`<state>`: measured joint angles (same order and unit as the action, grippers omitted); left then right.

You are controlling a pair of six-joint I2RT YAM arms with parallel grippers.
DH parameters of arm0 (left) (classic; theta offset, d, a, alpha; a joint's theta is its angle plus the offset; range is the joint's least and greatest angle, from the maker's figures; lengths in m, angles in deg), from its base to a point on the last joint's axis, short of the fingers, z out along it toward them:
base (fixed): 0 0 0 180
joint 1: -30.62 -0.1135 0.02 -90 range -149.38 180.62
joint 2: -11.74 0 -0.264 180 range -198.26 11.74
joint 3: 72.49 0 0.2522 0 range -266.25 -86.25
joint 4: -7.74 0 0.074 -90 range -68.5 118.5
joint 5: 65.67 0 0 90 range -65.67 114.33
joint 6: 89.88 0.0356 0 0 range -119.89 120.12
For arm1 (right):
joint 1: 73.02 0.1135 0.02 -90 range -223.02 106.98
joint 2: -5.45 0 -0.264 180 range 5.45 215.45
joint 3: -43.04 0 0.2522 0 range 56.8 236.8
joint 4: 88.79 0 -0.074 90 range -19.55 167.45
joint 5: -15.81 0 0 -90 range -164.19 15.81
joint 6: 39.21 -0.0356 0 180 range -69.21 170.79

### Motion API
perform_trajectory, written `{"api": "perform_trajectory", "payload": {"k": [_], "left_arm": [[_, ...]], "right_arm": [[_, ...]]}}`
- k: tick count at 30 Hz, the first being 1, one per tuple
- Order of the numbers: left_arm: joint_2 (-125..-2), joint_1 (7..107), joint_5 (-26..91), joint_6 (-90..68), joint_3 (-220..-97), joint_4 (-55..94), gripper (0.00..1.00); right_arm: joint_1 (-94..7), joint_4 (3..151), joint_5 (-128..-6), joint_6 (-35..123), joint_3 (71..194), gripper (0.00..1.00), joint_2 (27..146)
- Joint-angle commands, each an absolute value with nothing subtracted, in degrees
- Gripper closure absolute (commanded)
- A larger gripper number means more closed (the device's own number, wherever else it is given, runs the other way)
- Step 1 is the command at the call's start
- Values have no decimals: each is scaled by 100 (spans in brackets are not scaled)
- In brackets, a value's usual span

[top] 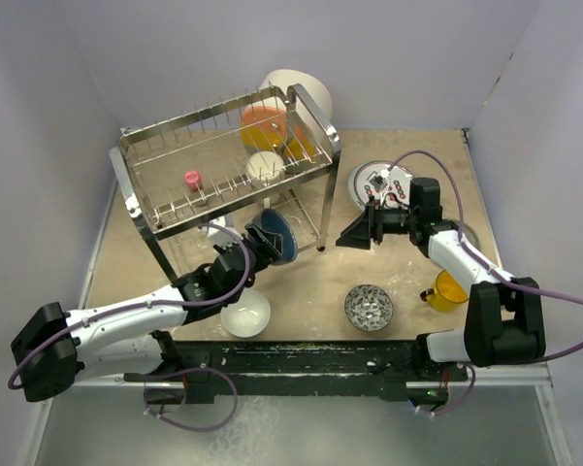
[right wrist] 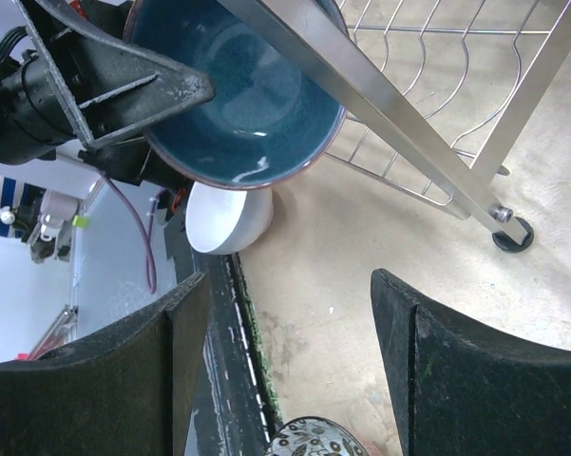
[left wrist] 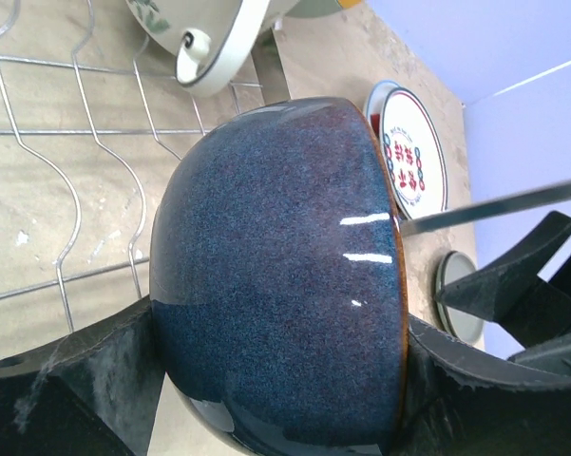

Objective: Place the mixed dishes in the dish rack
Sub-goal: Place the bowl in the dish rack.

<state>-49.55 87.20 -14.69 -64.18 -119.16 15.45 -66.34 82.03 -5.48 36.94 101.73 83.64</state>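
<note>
My left gripper (top: 262, 245) (left wrist: 277, 404) is shut on the dark blue bowl (top: 275, 236) (left wrist: 275, 266), one finger on its outside and one at its rim. The bowl hangs on edge at the front of the dish rack (top: 223, 146) (right wrist: 410, 116), level with the lower tier. My right gripper (top: 355, 233) (right wrist: 290, 351) stands open and empty over the table, right of the rack's leg. A white bowl (top: 245, 314) (right wrist: 230, 217) and a grey-patterned bowl (top: 369, 307) (right wrist: 314, 440) sit near the front edge. The yellow cup (top: 448, 290) lies at the right. The red-lettered plate (top: 378, 182) (left wrist: 413, 152) lies behind my right arm.
Below the rack's upper tier are orange dishes (top: 262, 124), a small pink piece (top: 191, 180) and a small white mug (top: 265, 167). A large white bowl (top: 301, 89) leans behind the rack. A cream dark-rimmed dish (left wrist: 218, 57) sits past the blue bowl. A grey plate (left wrist: 454, 309) lies under my right arm.
</note>
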Motion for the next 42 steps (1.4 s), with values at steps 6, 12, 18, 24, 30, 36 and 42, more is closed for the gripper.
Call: {"api": "perform_trajectory", "payload": {"k": [6, 12, 18, 24, 30, 36, 42], "left_arm": [[-4903, 8546, -2282, -5893, -12228, 820, 81], [-4978, 8465, -2465, -5591, -12253, 951, 81], [-5126, 8330, -2553, -5278, -12329, 1078, 81], [-5264, 8309, -2666, -4870, -12437, 1141, 81], [-5331, 8270, -2728, -4393, -12554, 1236, 81], [-5510, 8182, -2762, -4118, -12658, 1357, 81], [-5725, 8063, -2552, -4108, -12689, 1413, 81]], "right_arm": [[-6712, 8176, -362, 3813, 10366, 29, 8200], [-6730, 8171, -364, 3833, 10369, 29, 8209], [-6815, 8150, -344, 3847, 10360, 29, 8141], [-6862, 8196, -366, 3883, 10348, 29, 8148], [-6886, 8176, -348, 3893, 10356, 29, 8148], [-6915, 8167, -326, 3893, 10356, 29, 8153], [-6932, 8132, -318, 3896, 10364, 29, 8156]]}}
